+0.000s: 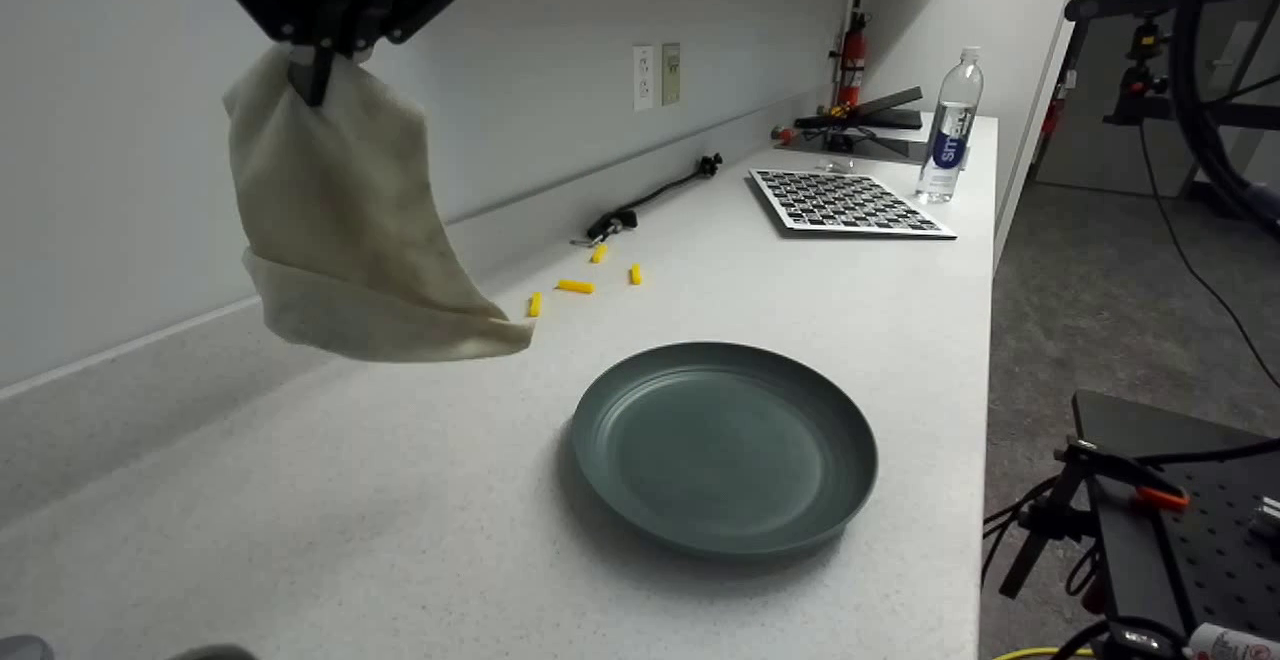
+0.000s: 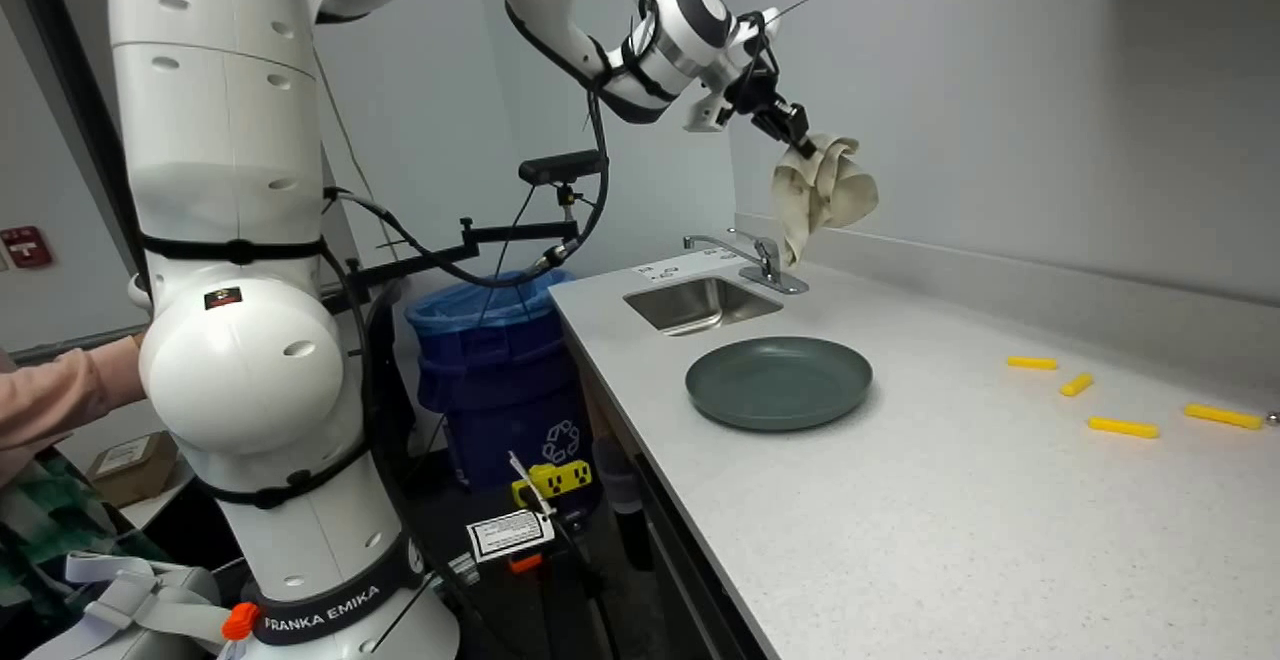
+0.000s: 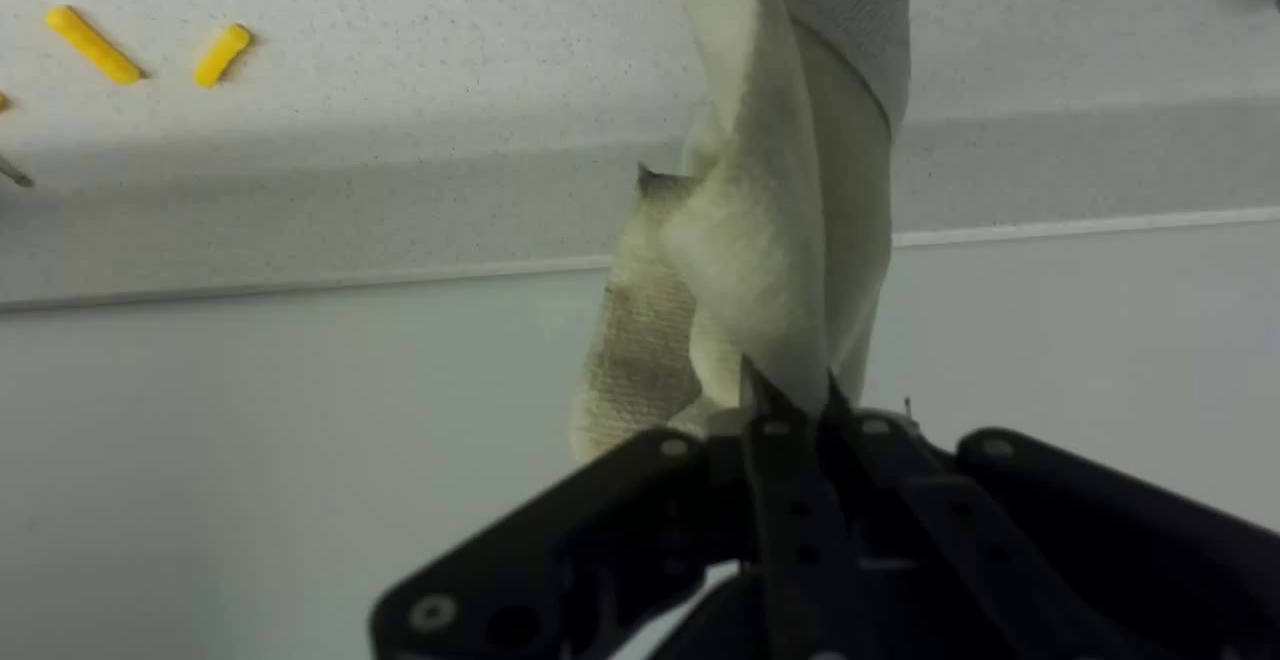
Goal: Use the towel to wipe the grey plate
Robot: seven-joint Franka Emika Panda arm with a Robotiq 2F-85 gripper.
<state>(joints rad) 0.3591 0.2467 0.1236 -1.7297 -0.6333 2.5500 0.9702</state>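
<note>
A cream towel with brownish stains hangs from my gripper in both exterior views [image 1: 350, 210] [image 2: 828, 185] and in the wrist view [image 3: 760, 230]. My gripper [image 1: 318, 78] is shut on the towel's upper part; its fingertips also show in an exterior view [image 2: 803, 146] and in the wrist view [image 3: 790, 395]. The towel hangs in the air, near the back wall. The grey-green plate [image 1: 720, 450] lies face up on the counter, and it also shows in an exterior view [image 2: 780, 382]. The towel is apart from the plate, above counter height. The plate is out of the wrist view.
Several yellow sticks [image 1: 575, 287] lie near the back wall. A checkered board [image 1: 850, 202] and a water bottle [image 1: 950, 130] stand farther along the counter. A sink [image 2: 702, 305] with a faucet [image 2: 768, 265] is beyond the plate. The wall [image 2: 950, 120] rises behind the towel.
</note>
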